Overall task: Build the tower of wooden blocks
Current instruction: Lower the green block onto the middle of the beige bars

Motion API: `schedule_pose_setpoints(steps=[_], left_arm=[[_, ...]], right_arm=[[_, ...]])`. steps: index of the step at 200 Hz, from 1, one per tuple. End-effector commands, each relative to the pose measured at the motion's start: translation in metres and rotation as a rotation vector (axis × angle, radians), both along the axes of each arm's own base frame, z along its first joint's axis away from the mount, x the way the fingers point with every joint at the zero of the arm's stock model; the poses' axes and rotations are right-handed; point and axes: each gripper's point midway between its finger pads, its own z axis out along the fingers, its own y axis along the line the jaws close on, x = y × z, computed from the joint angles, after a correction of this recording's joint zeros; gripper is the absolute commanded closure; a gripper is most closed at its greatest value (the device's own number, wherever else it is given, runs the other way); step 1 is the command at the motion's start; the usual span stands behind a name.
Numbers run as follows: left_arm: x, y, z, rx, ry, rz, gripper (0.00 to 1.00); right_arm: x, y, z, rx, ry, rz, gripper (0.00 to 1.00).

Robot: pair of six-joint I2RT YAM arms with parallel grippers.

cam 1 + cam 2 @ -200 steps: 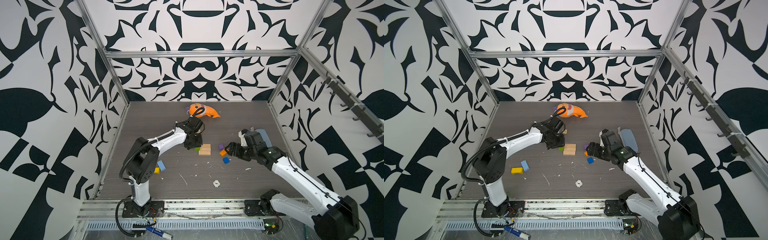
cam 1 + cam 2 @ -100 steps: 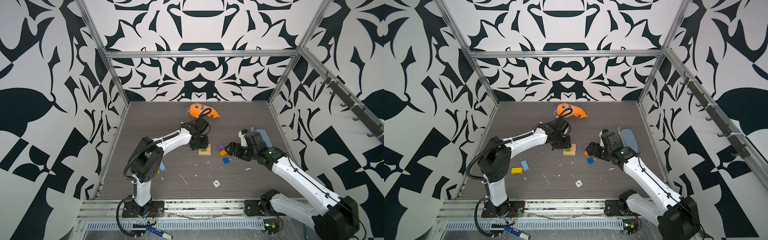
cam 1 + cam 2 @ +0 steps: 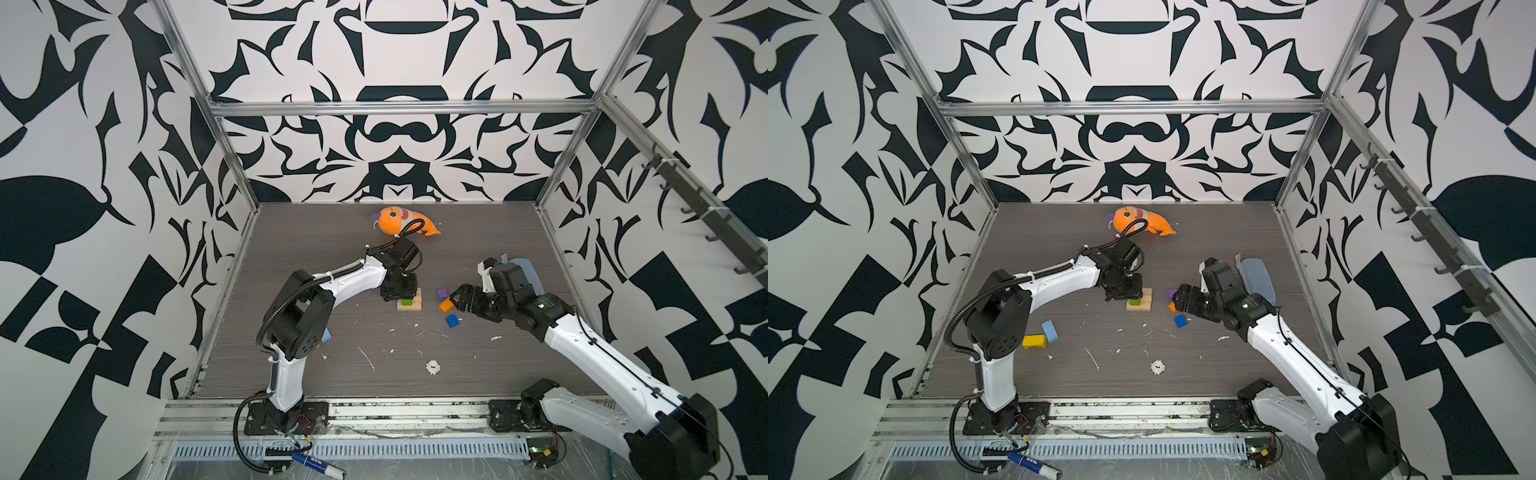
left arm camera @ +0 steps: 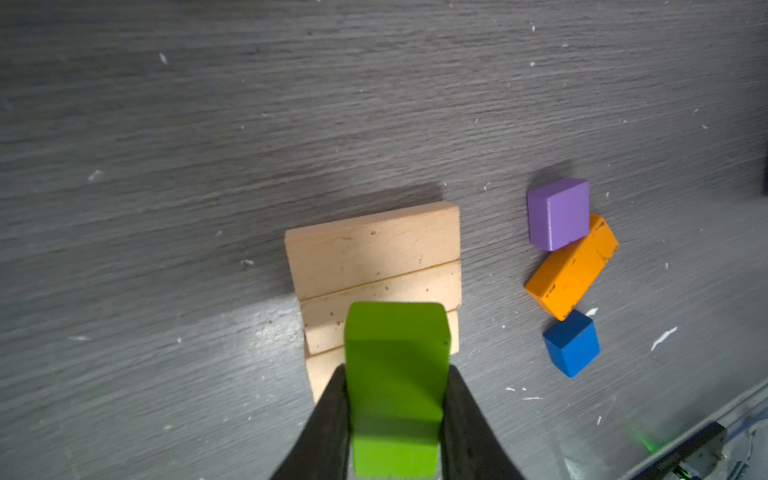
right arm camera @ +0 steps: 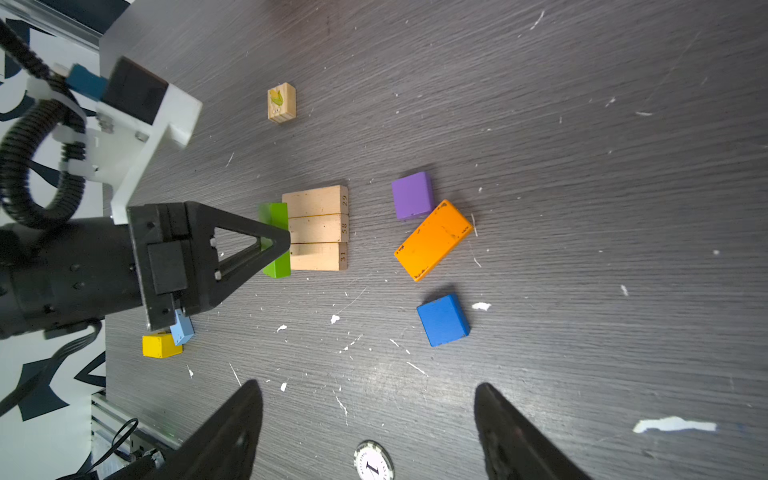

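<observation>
The left tool (image 4: 397,376) is clenched on a green brick (image 4: 397,332), with one finger on each side of it. The brick is bright green with soft, rounded edges. It is held over one end of three tan bars (image 4: 374,249), and in the right wrist view it reaches across all three. The bars lie flat on the dark grey tabletop (image 3: 332,257), side by side and touching, so together they make a nearly square base. Their end faces carry the printed numbers 29, 58 and 31. Whether the green brick already rests on the bars or hangs a little above them, I cannot tell. In both top views this base is near the middle of the tabletop.

Near the bars, on the side of the right arm, three coloured pieces lie in a loose row. They are a purple cube (image 5: 412,195), an orange brick (image 5: 432,240) with worn paint on its edges, and a blue cube (image 5: 443,320). The purple cube is at a corner of the orange brick, and the blue cube lies a little apart.

The right tool (image 5: 370,415) is released, with its jaws wide apart and nothing between them. In both top views it hovers just beside the orange brick.

A yellow brick (image 3: 1034,341) and a light-blue brick (image 3: 1050,331) lie close together near the foot of the left arm, well apart from the bars. An orange plush fish (image 3: 401,222) lies at the back of the tabletop.
</observation>
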Motion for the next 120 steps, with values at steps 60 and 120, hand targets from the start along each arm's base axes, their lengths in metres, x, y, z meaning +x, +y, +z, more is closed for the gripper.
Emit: schedule_pose_setpoints(steps=[60,120], left_arm=[[0.0086,-0.0020,-0.0039,0.027,-0.001,0.033,0.79],[0.0108,-0.0005,-0.0079,0.041,-0.001,0.048,0.78]], right_arm=[[0.0043,-0.0007,0.0119,0.002,-0.037,-0.003,0.16],[0.0045,-0.0007,0.0130,0.002,-0.040,-0.002,0.16]])
